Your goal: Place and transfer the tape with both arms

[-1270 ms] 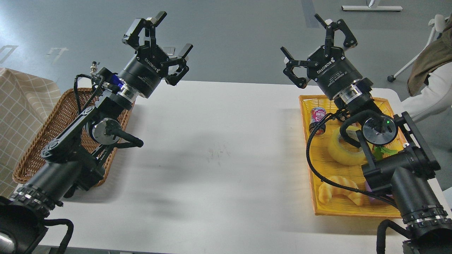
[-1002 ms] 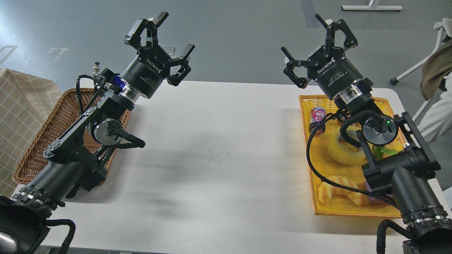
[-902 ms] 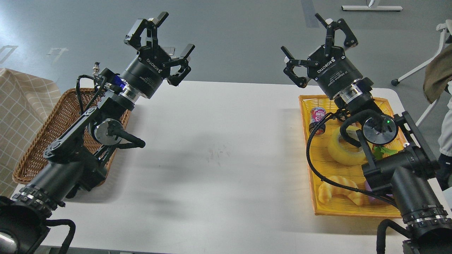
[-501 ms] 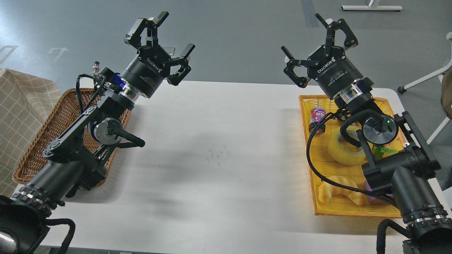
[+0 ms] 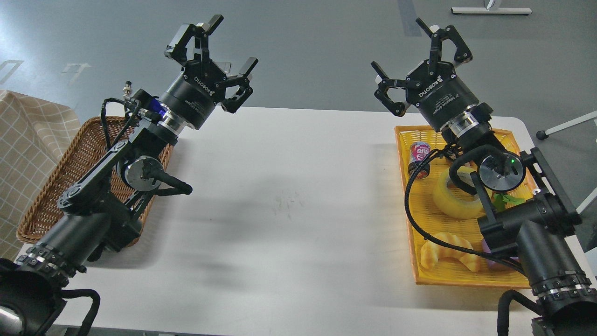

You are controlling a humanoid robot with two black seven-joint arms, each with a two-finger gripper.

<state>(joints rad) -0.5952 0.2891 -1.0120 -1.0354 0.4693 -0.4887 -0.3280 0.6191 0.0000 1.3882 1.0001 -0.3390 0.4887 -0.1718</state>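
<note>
Tape lies in the yellow tray (partly behind my right arm); left gripper and right gripper hover, fingers spread, holding nothing.

Both grippers raised, apparently open.

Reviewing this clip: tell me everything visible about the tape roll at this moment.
The tape is a wide roll of translucent yellow packing tape with a pale inner core. It sits inside the yellow tray, roughly mid-tray, between the small can farther back and the croissant-shaped bread nearer the camera. The right arm's joint and black cable cross in front of it, hiding its right side. Neither end effector touches it; the right end effector is raised above the tray, open.
</note>
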